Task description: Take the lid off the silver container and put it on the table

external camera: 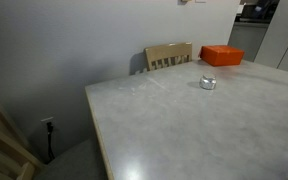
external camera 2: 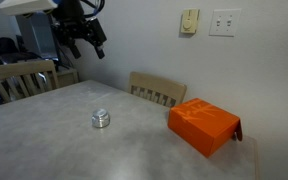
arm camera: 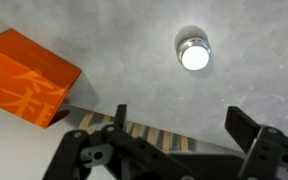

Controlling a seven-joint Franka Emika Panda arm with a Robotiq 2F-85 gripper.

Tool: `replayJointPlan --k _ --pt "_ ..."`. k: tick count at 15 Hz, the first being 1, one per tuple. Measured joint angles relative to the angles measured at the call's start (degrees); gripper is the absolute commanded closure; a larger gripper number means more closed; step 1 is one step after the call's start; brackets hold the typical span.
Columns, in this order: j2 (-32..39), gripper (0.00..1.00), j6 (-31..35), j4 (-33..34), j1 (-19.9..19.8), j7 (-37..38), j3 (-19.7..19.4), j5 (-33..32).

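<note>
1. The gripper (external camera 2: 90, 47) hangs high above the table (external camera 2: 44, 140), well apart from everything on it. In the wrist view the gripper (arm camera: 179, 125) shows its jaws spread wide with nothing between them.
2. The container (external camera 2: 101, 120) stands upright and alone on bare tabletop, with the lid (external camera 2: 101, 114) seemingly still on it. In the wrist view the lid (arm camera: 194, 56) shows as a bright round disc filling the container's top.
3. In an exterior view the container (external camera: 207, 83) sits toward the far side of the table, near the orange box (external camera: 222, 55) but apart from it. A chair (external camera: 169, 56) stands at the far edge.
4. The wrist camera looks down on the table, and the container lies ahead of the fingers rather than between them, so I judge the descent has not yet begun.
5. The spread jaws suit this step. The lid is small and flat, so the fingers probably need to come down centred over it and close on its rim.
6. Bare tabletop surrounds the container, which leaves room to set the lid down just beside it.
</note>
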Motion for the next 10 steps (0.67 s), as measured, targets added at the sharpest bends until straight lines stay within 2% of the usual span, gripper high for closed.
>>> replayJointPlan --k 3,6,10 --pt "10.0 0.00 -2.7 10.4 0.6 -5.2 2.3 4.3" --pt "19.0 0.00 -8.9 19.8 -0.2 -8.6 5.2 6.1" --pt "24.1 0.00 -16.1 26.4 -2.1 -11.1 7.0 6.0"
